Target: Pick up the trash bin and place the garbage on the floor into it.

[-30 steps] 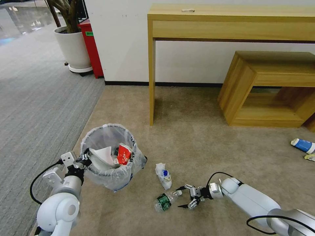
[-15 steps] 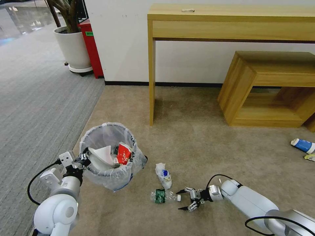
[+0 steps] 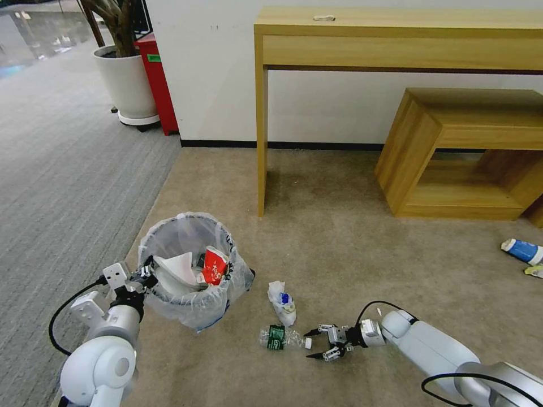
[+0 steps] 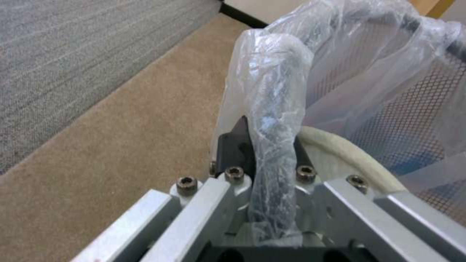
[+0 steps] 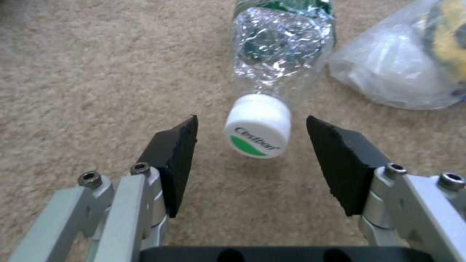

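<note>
The clear bottle (image 3: 281, 337) has rolled flat on the carpet, its white cap (image 5: 257, 130) now facing the right gripper (image 3: 317, 343). That gripper has dropped lower and eased in, its open jaws flanking the cap without touching it.

We see smooth white arm shells with grey joints and looping black cables. Our right tool (image 3: 317, 345) has silver links, dark hex screws and black wedge pads (image 5: 346, 163); our left tool (image 3: 146, 273) matches.
</note>
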{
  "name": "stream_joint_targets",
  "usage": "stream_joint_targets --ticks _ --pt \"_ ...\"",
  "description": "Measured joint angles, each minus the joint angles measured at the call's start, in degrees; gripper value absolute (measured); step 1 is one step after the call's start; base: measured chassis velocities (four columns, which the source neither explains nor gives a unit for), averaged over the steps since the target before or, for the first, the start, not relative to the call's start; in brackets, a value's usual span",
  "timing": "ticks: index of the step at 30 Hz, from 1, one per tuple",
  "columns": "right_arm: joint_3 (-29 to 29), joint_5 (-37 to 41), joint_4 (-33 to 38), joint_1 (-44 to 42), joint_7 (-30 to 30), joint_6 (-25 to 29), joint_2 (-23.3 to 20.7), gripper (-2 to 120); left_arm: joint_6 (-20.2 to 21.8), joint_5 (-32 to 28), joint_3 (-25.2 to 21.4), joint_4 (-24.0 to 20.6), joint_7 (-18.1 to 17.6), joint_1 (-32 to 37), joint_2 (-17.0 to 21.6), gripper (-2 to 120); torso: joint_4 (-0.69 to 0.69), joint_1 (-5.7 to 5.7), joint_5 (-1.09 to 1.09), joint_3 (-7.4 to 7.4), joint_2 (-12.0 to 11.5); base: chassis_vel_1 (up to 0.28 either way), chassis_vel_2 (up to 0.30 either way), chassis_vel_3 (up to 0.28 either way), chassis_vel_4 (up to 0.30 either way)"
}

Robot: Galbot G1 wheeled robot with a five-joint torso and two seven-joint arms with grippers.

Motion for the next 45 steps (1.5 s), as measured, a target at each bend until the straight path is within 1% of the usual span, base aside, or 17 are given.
stream_joint_targets --ticks 10,21,23,29,31,32,33,34,35,45 --pt "1.29 -0.41 -1.23 0.41 0.28 0.20 0.95 61 -0.10 0.13 0.18 0.19 0.10 0.01 -0.10 2 0.00 0.00 0.00 0.00 0.00 0.000 0.000 0.000 0.000" --pt "1.83 -1.02 -1.65 0.40 0.84 0.58 1.91 54 -0.19 -0.04 0.64 0.50 0.20 -0.29 -0.03 2 0.00 0.00 0.00 0.00 0.00 0.000 0.000 0.000 0.000" --pt "1.54 -0.98 -1.85 0.60 0.89 0.56 2.32 50 -0.20 -0.06 0.77 0.53 0.22 -0.29 -0.03 2 0.00 0.00 0.00 0.00 0.00 0.000 0.000 0.000 0.000" --pt "1.08 -0.92 -2.17 0.84 1.00 0.53 3.29 46 -0.25 -0.27 0.72 0.49 0.27 -0.25 0.09 2 0.01 0.00 0.00 0.00 0.00 0.000 0.000 0.000 0.000" --pt "1.01 -0.92 -2.33 0.86 1.00 0.53 3.59 39 -0.28 -0.45 0.56 0.26 0.27 -0.15 0.19 2 0.01 0.00 0.00 0.00 0.00 0.000 0.000 0.000 0.000" --pt "1.01 -0.92 -2.33 0.86 1.00 0.53 3.59 39 -0.28 -0.45 0.56 0.26 0.27 -0.15 0.19 2 0.01 0.00 0.00 0.00 0.00 0.000 0.000 0.000 0.000" --pt "1.01 -0.91 -2.34 0.83 1.00 0.53 3.68 37 -0.28 -0.55 0.55 0.12 0.28 -0.09 0.21 2 0.01 0.00 0.00 0.00 0.00 0.000 0.000 0.000 0.000" --pt "1.04 -0.91 -2.37 0.73 1.00 0.54 3.76 30 -0.28 -0.63 0.53 -0.02 0.28 -0.02 0.21 2 0.00 0.00 0.00 0.00 0.00 0.000 0.000 0.000 0.000" --pt "1.07 -0.87 -2.37 0.59 1.00 0.55 3.79 27 -0.29 -0.66 0.52 -0.08 0.28 0.03 0.19 2 0.00 0.00 0.00 0.00 0.00 0.000 0.000 0.000 0.000" --pt "1.65 -0.86 -2.27 0.21 0.90 0.92 3.19 26 -0.39 -0.34 0.71 -0.29 0.26 0.30 -0.29 2 0.00 0.00 0.00 0.00 0.00 0.000 0.000 0.000 0.000"
